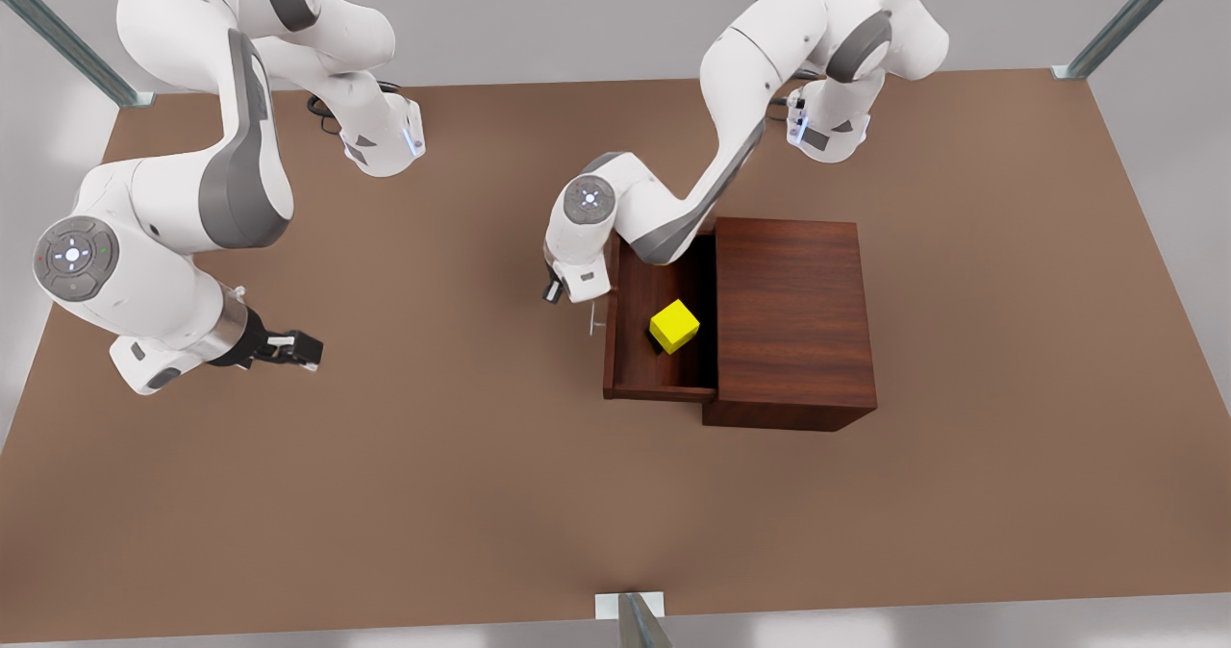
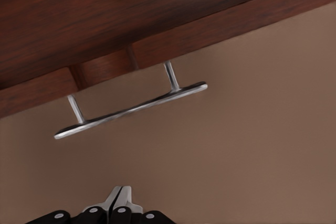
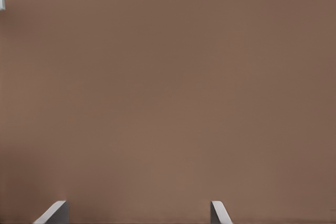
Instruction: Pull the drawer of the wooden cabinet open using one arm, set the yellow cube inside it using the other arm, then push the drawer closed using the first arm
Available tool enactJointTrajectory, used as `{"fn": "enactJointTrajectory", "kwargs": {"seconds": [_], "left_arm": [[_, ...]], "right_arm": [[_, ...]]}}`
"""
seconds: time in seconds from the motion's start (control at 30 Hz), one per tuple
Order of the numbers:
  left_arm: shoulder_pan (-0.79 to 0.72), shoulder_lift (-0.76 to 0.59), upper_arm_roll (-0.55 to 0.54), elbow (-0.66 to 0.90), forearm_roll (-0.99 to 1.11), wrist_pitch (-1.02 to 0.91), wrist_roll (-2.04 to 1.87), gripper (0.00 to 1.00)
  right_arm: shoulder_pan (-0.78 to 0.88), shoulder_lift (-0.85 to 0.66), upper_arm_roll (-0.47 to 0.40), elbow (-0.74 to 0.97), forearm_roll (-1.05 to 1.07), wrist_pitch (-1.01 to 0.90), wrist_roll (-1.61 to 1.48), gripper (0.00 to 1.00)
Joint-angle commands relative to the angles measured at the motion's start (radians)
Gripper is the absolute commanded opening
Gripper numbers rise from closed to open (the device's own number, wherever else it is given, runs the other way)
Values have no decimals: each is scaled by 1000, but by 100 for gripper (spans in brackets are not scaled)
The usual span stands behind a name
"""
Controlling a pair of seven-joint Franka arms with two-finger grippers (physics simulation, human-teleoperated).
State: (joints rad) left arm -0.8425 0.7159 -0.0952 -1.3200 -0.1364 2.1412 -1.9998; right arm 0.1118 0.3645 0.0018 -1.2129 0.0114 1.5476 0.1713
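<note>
The wooden cabinet [image 1: 793, 321] stands right of the table's middle in the front view, its drawer [image 1: 635, 379] pulled out toward the front view's left. Inside the drawer lies the yellow cube [image 1: 674, 326], with nothing holding it. The silver bar handle [image 2: 131, 111] sticks out from the drawer's front panel [image 2: 173, 43]. My left gripper [image 1: 575, 287] hovers just in front of that handle, apart from it, its fingers [image 2: 118, 203] pressed together and shut on nothing. Far off at the front view's left, my right gripper [image 1: 303, 350] waits open over bare tabletop, its fingertips [image 3: 220, 211] wide apart.
The brown tabletop [image 1: 433, 456] stretches wide around the cabinet. Both arm bases [image 1: 385, 138] [image 1: 827, 129] stand at the far edge. Metal frame posts [image 1: 635, 619] rise at the near edge and the far corners.
</note>
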Motion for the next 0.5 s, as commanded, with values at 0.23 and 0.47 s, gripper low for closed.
{"fn": "enactJointTrajectory", "kwargs": {"seconds": [0.23,0.47], "left_arm": [[-1,17,2,-2,67,-30,-208,21],[14,16,3,-2,80,-149,-99,21]], "right_arm": [[5,-1,0,1,2,-12,-138,100],[-3,-1,0,1,1,-14,-139,100]]}}
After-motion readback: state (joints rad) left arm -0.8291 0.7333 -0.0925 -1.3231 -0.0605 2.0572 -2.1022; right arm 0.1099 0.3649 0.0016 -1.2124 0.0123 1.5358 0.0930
